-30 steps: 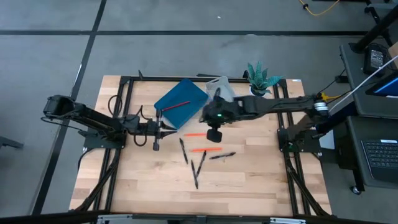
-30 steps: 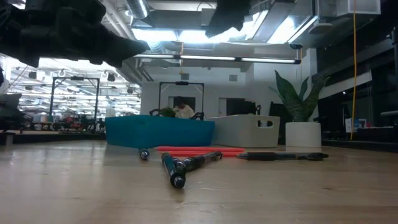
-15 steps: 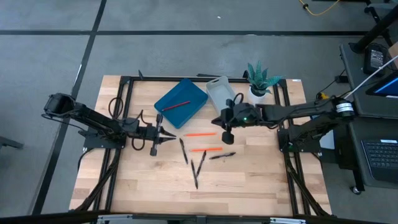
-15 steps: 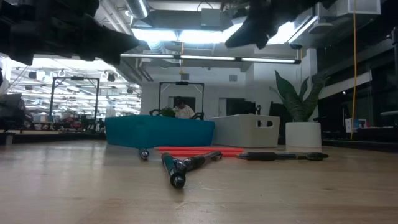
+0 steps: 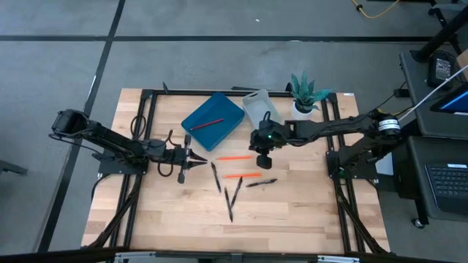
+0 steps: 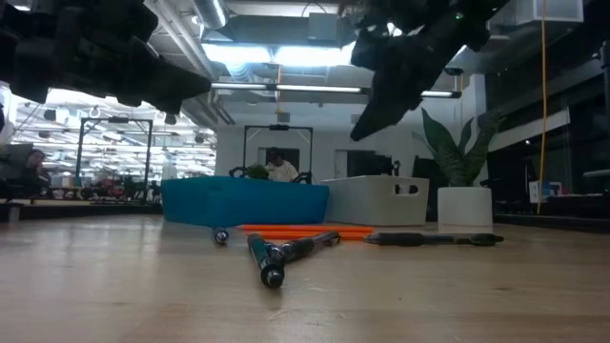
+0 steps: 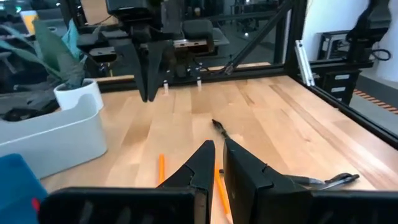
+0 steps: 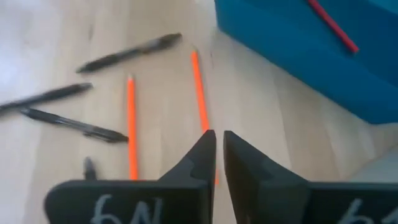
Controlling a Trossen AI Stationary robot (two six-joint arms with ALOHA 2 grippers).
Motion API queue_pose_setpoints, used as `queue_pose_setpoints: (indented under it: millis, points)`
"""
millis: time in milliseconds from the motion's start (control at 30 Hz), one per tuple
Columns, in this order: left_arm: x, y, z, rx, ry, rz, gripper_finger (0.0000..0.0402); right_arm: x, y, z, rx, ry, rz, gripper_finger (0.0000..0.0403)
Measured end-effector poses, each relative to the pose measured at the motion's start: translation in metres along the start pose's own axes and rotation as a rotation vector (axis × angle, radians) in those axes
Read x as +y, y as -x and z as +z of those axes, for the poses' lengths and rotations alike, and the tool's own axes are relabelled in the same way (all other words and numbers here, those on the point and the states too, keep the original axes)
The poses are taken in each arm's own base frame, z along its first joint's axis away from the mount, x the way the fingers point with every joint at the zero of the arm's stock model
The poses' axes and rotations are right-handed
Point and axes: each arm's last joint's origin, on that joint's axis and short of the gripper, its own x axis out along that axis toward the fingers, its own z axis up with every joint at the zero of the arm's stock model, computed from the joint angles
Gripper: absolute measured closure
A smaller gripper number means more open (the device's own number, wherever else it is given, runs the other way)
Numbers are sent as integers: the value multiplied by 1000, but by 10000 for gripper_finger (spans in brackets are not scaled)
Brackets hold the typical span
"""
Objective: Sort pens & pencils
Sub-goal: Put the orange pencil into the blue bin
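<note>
On the table [image 5: 307, 212] lie four pens [image 5: 216, 177], two pencils [image 5: 235, 157]; both claws nearly closed, empty.

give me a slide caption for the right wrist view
Right gripper hovering above two orange pencils beside the blue tray.
</note>
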Motion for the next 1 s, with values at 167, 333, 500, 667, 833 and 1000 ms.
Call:
queue_pose_setpoints:
  millis: [167, 333, 500, 667, 833, 1000]
  points:
    - [1, 0, -2, 21, -3, 21, 374, -1, -16, 3, 95, 56, -5, 339]
    - [2, 0, -6, 66, 24, 29, 374, -3, -31, 9, 136, 75, -5, 315]
    - [2, 0, -10, 108, 37, 37, 374, -11, -47, 15, 265, 21, -5, 312]
    - [2, 0, -11, 109, 37, 37, 374, -14, -55, 31, 328, 47, 1, 312]
    - [2, 0, -11, 114, 51, 38, 374, -15, -66, 30, 347, 98, 16, 312]
    - [1, 1, -14, 146, 56, 37, 374, -16, -85, 18, 406, 122, 22, 312]
